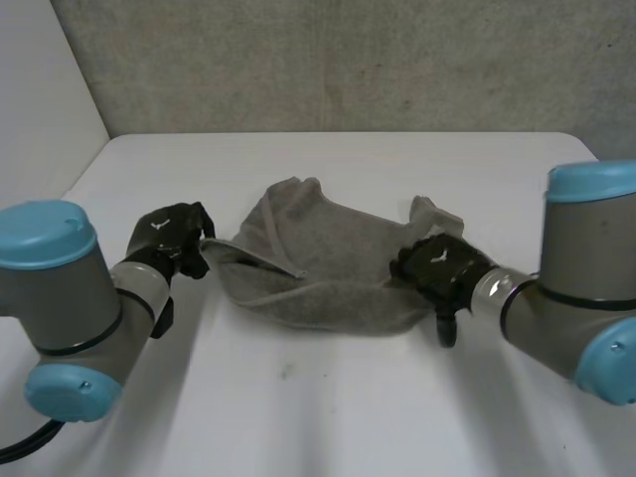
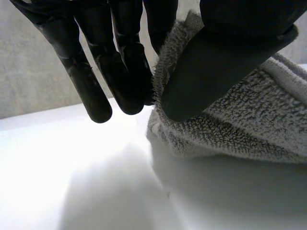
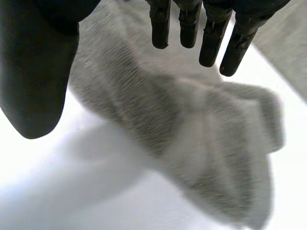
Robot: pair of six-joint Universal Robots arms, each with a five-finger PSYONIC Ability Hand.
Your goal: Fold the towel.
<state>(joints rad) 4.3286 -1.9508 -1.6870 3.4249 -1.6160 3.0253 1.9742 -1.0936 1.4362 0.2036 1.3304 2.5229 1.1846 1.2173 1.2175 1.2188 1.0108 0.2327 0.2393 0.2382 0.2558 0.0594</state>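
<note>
Grey towel (image 1: 328, 268) is lying crumpled on the desk (image 1: 318, 407), left hand (image 1: 171, 237) pinching its edge, right hand (image 1: 434, 263) hanging wide open.

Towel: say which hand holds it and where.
Left hand pinches the towel at its edge; right hand is open, holding nothing.

The corner of the towel (image 2: 249, 120) vanishes behind the thumb of my left hand (image 2: 216, 67) where I pinch it; my right hand (image 1: 434, 264) covers the towel's edge beneath its palm.
</note>
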